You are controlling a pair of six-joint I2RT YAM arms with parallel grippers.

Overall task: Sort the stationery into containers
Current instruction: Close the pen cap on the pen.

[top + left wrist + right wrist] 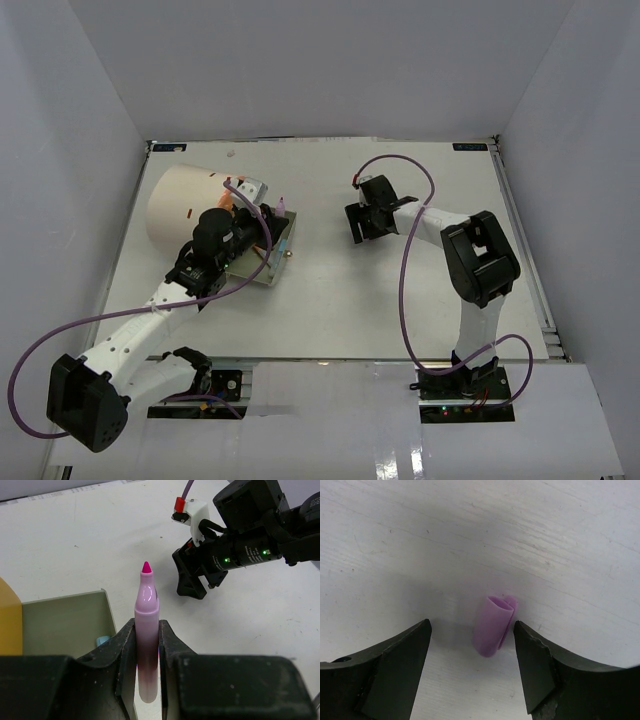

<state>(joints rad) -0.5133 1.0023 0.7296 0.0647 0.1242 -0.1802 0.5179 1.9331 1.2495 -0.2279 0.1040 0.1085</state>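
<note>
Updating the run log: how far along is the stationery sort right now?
Done: a small light-blue item lies in the open grey-green drawer. In hand: left gripper shut on an uncapped pink marker beside that drawer; right gripper open around a purple plastic cap on the white table. Left: marker and cap both outside the drawer.

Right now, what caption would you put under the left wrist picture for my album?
Left claw pinches an uncapped pink marker beside the open drawer.
</note>
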